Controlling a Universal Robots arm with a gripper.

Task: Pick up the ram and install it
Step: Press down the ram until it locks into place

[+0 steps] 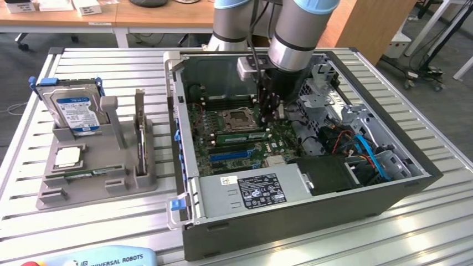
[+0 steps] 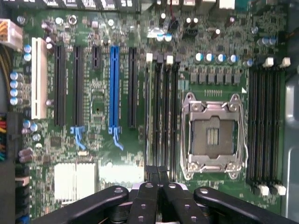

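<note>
Overhead, hand [image 2: 158, 179] closed together and empty above motherboard [image 2: 140, 93], exterior view adds ram [image 1: 83, 174] in holder [image 1: 96, 188].

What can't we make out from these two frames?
- Exterior view: whether the gripper holds anything. Its tip is dark against the motherboard and too small to read.
- Wrist view: the near ends of the memory slots, covered by the shut fingers.
- Exterior view: the text on the hard drive label, too small.
- Exterior view: the green stick in the grey holder, too small to identify.
</note>
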